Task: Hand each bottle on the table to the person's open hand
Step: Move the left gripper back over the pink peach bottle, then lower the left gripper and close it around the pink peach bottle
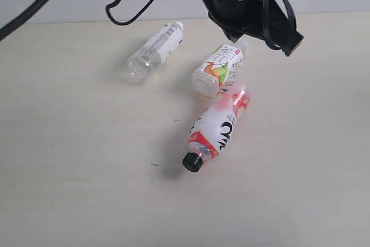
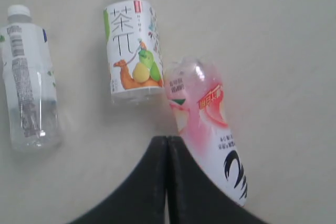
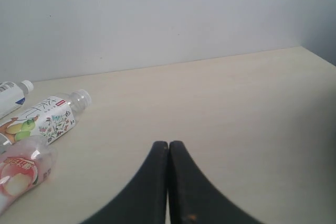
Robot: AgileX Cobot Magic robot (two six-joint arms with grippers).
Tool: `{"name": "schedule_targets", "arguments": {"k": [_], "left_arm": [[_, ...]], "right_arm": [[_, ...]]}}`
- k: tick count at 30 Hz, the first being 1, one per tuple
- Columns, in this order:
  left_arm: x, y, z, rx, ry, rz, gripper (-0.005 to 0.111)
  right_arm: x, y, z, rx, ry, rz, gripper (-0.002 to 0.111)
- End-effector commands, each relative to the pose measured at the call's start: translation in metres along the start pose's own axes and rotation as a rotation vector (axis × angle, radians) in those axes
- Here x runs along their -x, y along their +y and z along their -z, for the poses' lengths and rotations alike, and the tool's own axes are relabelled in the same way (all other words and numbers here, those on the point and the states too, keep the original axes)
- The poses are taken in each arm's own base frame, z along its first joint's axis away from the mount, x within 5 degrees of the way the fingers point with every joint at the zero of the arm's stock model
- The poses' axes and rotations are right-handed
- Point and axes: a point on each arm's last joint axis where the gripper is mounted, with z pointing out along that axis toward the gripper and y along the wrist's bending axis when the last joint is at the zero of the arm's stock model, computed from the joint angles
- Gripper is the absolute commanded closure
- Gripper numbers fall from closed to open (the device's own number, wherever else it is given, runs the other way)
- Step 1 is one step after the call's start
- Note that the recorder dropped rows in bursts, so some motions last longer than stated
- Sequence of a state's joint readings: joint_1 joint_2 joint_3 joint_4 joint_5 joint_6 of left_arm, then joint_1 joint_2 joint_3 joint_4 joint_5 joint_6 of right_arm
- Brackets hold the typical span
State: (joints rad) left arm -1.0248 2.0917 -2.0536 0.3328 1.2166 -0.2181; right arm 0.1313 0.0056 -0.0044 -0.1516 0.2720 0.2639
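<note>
Three bottles lie on the pale table [image 1: 69,160]. The black-capped red-white bottle [image 1: 217,126] is nearest, with the fruit-label bottle [image 1: 219,69] just behind it. The white-capped bottle with a green-blue label [image 1: 155,50] lies to the left. My left gripper [image 2: 167,139] is shut on nothing, its tips well above the table. My right gripper [image 3: 168,144] is shut and empty over bare table, off to the side of the fruit-label bottle [image 3: 44,118]. The small plain bottle and the person's hand are out of view.
A black arm section [image 1: 248,4] with cables hangs over the far middle of the table, partly covering the fruit-label bottle's cap end. A loose black cable [image 1: 124,10] loops at the back. A pale wall [image 3: 157,19] runs behind the table.
</note>
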Motion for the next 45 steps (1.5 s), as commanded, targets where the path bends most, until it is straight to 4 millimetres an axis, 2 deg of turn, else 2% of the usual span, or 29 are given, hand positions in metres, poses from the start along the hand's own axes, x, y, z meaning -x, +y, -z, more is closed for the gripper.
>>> {"name": "schedule_targets", "arguments": {"k": [1,7,11,21,29,38,45], "left_arm": [[-0.017,0.001,-0.002,-0.001,0.007,0.006,0.107],[-0.04,0.008,-0.021,-0.014,0.01,0.032,0.107],[-0.059,0.023,-0.037,-0.012,0.022,0.072,0.107],[-0.091,0.057,-0.074,-0.05,0.051,0.221,0.107],[-0.101,0.064,-0.081,-0.044,0.082,0.22,0.107],[-0.101,0.052,-0.078,-0.183,0.095,0.2,0.107],[-0.102,0.05,-0.079,-0.193,0.108,0.201,0.107]], "right_arm": [[0.0,0.0,0.0,0.003,-0.009,0.004,0.108],[0.0,0.0,0.0,0.003,-0.009,0.004,0.108],[0.0,0.0,0.0,0.003,-0.009,0.004,0.108],[0.0,0.0,0.0,0.003,-0.009,0.004,0.108],[0.0,0.0,0.0,0.003,-0.009,0.004,0.108],[0.0,0.0,0.0,0.003,-0.009,0.004,0.108],[0.0,0.0,0.0,0.003,-0.009,0.004,0.108]]}}
